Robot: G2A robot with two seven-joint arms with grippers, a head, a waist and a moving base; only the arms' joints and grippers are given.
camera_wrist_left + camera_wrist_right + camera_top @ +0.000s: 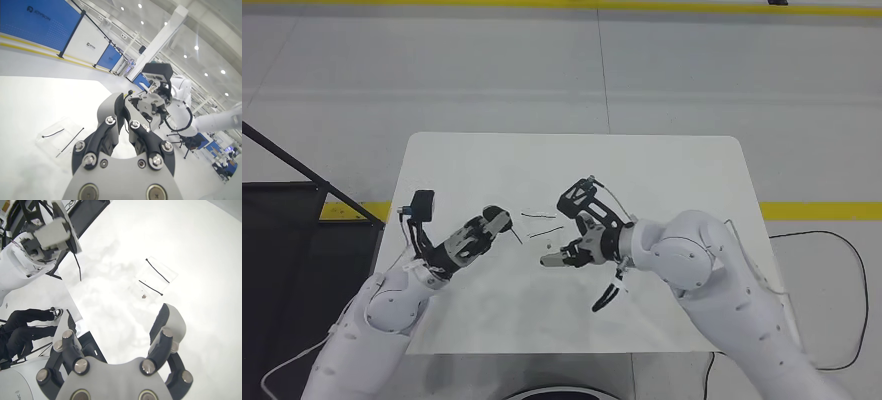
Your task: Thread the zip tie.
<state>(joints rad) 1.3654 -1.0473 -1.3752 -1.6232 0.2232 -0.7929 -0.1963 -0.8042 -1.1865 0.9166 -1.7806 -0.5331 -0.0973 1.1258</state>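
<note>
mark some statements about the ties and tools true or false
1. The left tool grips a zip tie. True.
2. The right tool is shut. False: it is open and empty.
3. A loose tie lies beside a second tie on the table. True.
4. Those two cross each other. False: they lie apart, side by side.
5. The right tool touches the held tie. False: there is a gap between them.

Black zip tie (77, 264), white table (662, 170), grey left claw (122, 103), black pads (118, 108).
</note>
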